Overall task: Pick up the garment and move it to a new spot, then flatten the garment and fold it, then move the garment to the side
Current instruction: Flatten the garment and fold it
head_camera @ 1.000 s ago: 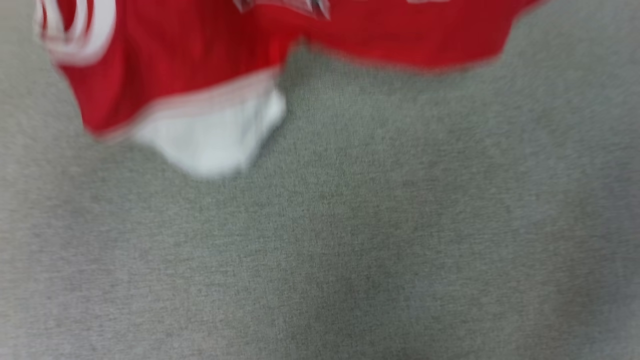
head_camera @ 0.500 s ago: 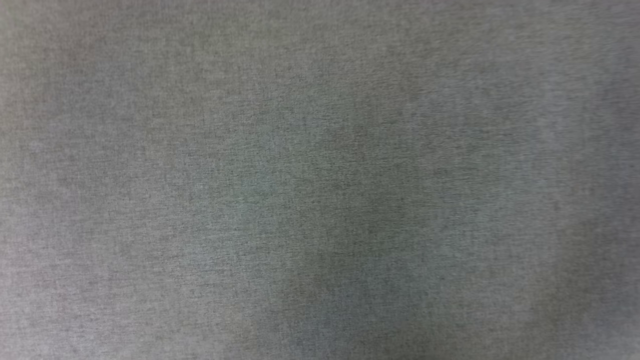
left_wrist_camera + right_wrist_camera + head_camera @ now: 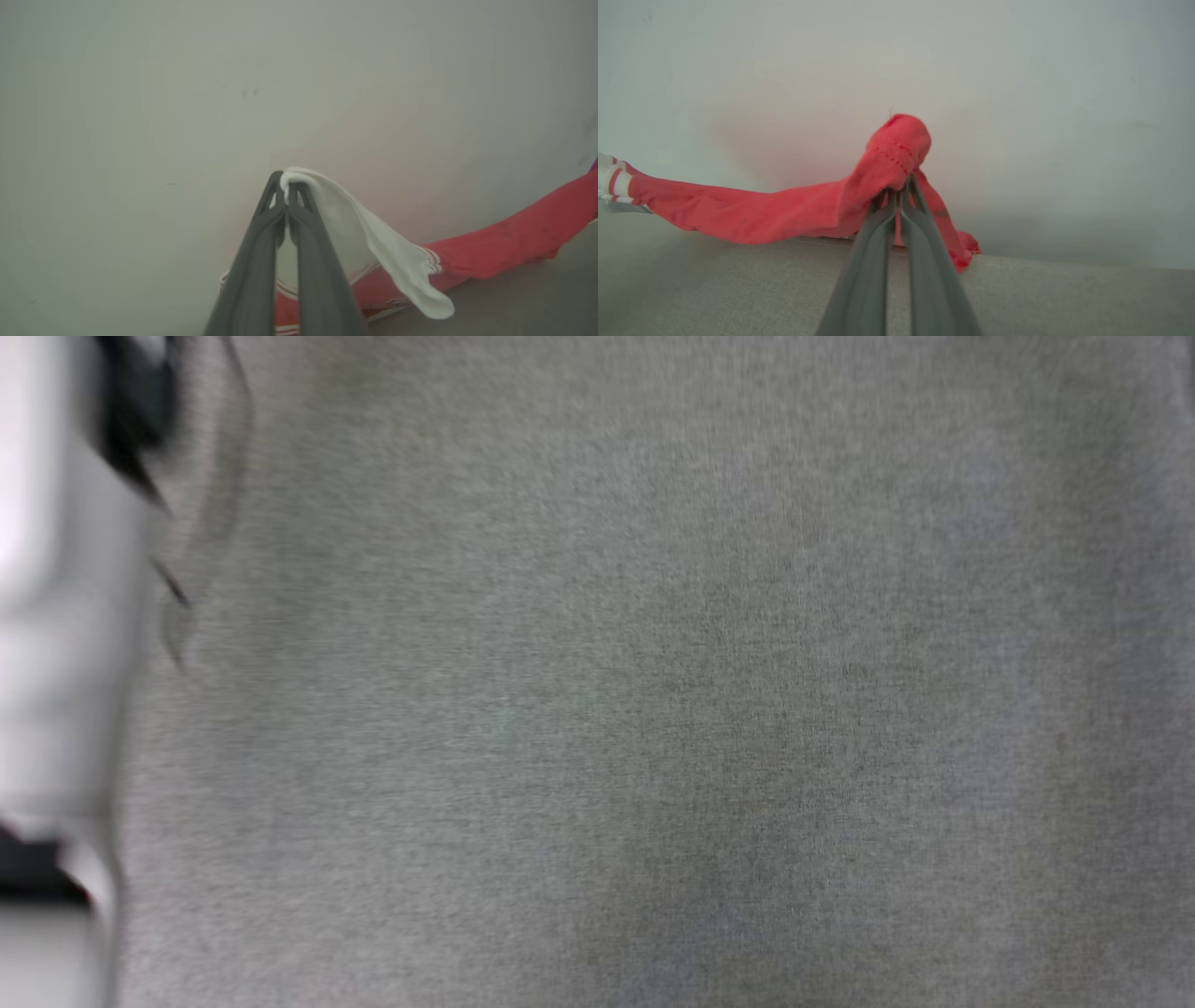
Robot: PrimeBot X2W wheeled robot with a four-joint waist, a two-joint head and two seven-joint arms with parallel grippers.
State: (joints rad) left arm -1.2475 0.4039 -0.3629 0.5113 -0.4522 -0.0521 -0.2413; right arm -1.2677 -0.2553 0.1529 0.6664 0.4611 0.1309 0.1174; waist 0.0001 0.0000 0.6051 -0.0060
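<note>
While head view gives you a blurred grey surface (image 3: 653,709) and pale forearm (image 3: 56,663) | left wrist: left gripper (image 3: 285,184) clamped on white sleeve of garment (image 3: 514,242) | right wrist: right gripper (image 3: 901,196) clamped on its red hem, low over the surface | bring both ends down, cloth taut

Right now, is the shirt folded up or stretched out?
Stretched out, not folded. The shirt runs between the left gripper, on its white sleeve, and the right gripper, on red cloth.

Left jaws and right jaws pinched closed.
</note>
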